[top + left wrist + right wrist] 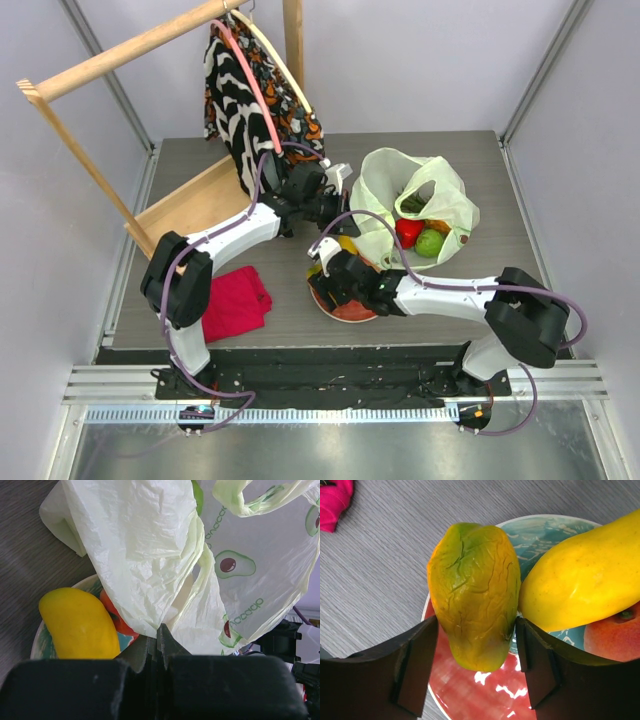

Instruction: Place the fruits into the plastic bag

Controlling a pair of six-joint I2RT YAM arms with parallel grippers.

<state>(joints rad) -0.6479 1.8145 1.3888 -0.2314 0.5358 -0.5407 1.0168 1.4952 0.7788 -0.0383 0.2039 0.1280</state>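
The table (470, 150) is a grey, wood-grained board boxed in by pale lilac walls, with a metal rail (300, 412) running along the near edge where both arms are bolted. At the back left stands a wooden rack (120, 50), and a black, white and orange patterned garment (250, 90) hangs from it down to the tabletop. A red cloth (237, 300) lies crumpled near the left arm's base.

The plastic bag (385, 175) sits right of centre toward the back, mouth gaping upward. Inside it I can see a red pepper (408, 232) and a green round fruit (430, 243) just beside each other. The left gripper (157, 632) is pinched tight on a fold of the bag's near edge, its jaws pressed together with the thin plastic between them.

Just in front of the bag, touching its draped edge, is the red plate (540, 530) with a teal pattern. On it lie a yellow mango (580, 585) and a peach (615, 635), the two touching. The right gripper (477, 625) is over the plate's left side, closing on a green-yellow mango (475, 590), one finger beside each flank. That mango's right side touches the yellow one; I cannot tell whether it is resting on the plate or raised off it
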